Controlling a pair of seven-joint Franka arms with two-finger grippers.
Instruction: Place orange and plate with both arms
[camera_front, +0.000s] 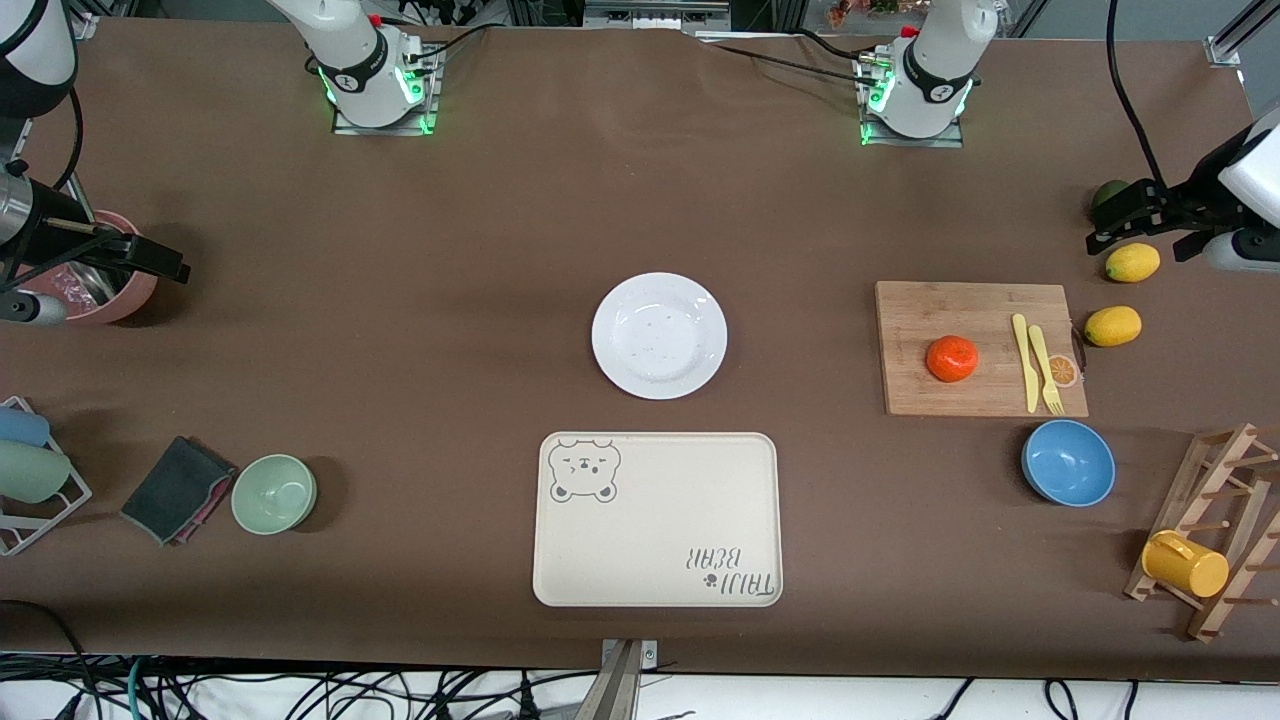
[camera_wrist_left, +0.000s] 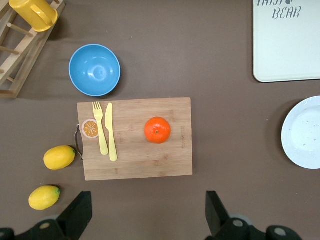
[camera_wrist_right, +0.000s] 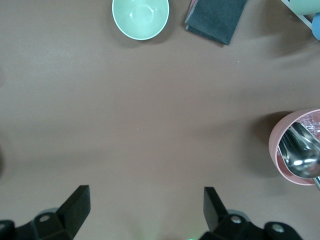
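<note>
The white plate (camera_front: 659, 335) lies at the table's middle, and part of its rim (camera_wrist_left: 302, 132) shows in the left wrist view. The red-orange orange (camera_front: 951, 358) (camera_wrist_left: 157, 130) sits on a wooden cutting board (camera_front: 980, 400) toward the left arm's end. My left gripper (camera_front: 1140, 235) (camera_wrist_left: 147, 212) hangs open over bare table beside the board and the lemons, holding nothing. My right gripper (camera_front: 120, 255) (camera_wrist_right: 146, 207) hangs open and empty over bare table next to a pink pot (camera_front: 130, 295) at the right arm's end.
The cream bear tray (camera_front: 655, 520) lies nearer the camera than the plate. A yellow fork and knife (camera_front: 1035, 360) lie on the board. Around it are two lemons (camera_front: 1112, 326), a lime (camera_front: 1108, 192), a blue bowl (camera_front: 1068, 462) and a wooden rack with a yellow mug (camera_front: 1185, 563). A green bowl (camera_front: 273, 493) and a dark cloth (camera_front: 178, 488) lie toward the right arm's end.
</note>
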